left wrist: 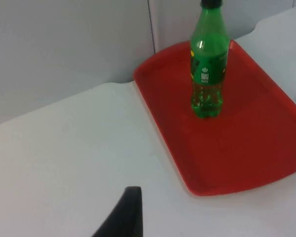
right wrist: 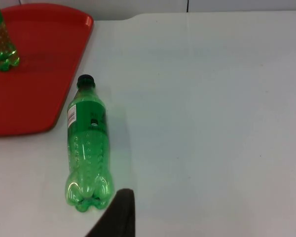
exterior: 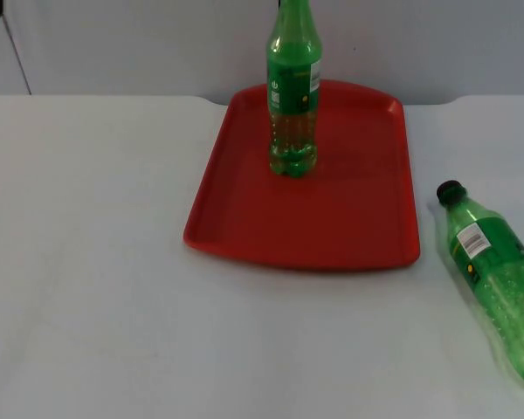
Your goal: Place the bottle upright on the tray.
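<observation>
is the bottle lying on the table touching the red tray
Apart. In the right wrist view, white table shows between the lying bottle and the tray edge; the top view shows that gap too.

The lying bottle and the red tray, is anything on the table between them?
No. Between the lying bottle and the red tray there is just bare white table, as the right wrist view and top view both show.

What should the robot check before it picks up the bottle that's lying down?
1. Lying bottle on the table, off the tray: ok.
2. Its black cap is on: ok.
3. Bare space on the red tray for it: ok.
4. Standing bottle upright on the tray, out of the way: ok.
5. Right hand's fingertip near the lying bottle's base: not yet.
6. Right hand open: cannot tell.
</observation>
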Controlling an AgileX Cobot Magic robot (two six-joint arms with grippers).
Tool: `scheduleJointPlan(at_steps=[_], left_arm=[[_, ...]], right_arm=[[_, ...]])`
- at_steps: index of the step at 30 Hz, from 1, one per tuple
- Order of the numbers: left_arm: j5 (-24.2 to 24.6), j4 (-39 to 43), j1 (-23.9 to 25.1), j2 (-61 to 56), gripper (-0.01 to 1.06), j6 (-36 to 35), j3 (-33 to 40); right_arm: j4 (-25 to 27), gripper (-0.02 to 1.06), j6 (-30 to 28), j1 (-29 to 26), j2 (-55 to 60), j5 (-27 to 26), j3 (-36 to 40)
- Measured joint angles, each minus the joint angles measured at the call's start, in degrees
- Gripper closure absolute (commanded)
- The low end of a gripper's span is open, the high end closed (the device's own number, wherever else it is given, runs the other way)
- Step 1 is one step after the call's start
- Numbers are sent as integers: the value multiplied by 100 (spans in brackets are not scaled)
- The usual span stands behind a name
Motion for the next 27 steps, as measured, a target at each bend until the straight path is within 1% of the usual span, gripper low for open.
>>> scheduleJointPlan(at_steps=[3, 6, 15, 16, 20, 21, 22, 27], left_arm=[[0, 0, 0, -243, 0, -16, 142], [27, 0, 0, -786, 0, -18, 342], [456, 0, 0, -2303, 0, -140, 938], [456, 0, 0, -2303, 0, -140, 938], [873, 0, 0, -3021, 0, -150, 1016], [873, 0, 0, -3021, 0, -150, 1016], [979, 0, 0, -3202, 0, -150, 1016], [1647, 69, 0, -3911, 0, -190, 1016]], right_arm=[[0, -1, 0, 0, 0, 0, 0], [0, -1, 0, 0, 0, 0, 0], [0, -1, 0, 0, 0, 0, 0], [0, -1, 0, 0, 0, 0, 0], [0, -1, 0, 0, 0, 0, 0], [0, -1, 0, 0, 0, 0, 0], [0, -1, 0, 0, 0, 0, 0], [0, -1, 0, 0, 0, 0, 0]])
